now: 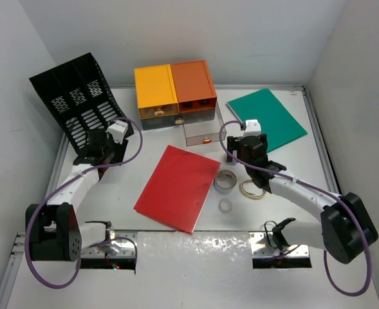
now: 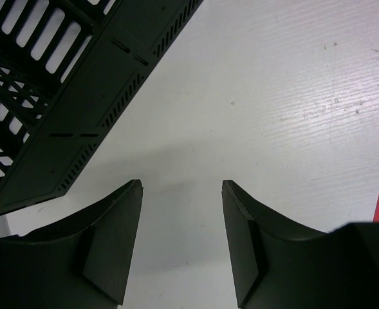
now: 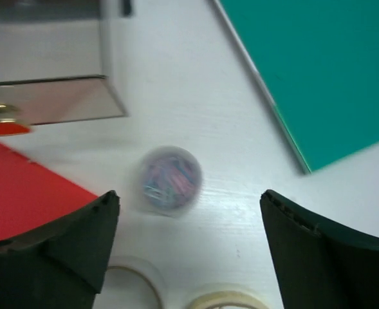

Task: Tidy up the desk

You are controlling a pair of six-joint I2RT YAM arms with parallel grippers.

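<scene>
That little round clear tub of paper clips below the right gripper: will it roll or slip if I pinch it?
The small round clear tub of coloured paper clips probably weighs little, so a nudge may slide it across the white desk. Its curved, smooth-looking wall could squirt out of the open right gripper. Knocked onto its side, it would probably roll.

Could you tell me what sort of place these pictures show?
Probably a robot lab cell staged as an office workspace: white walls box in the desk, two robot arms are mounted at its near edge, and stationery such as a black file rack and a red folder sits on it.
</scene>
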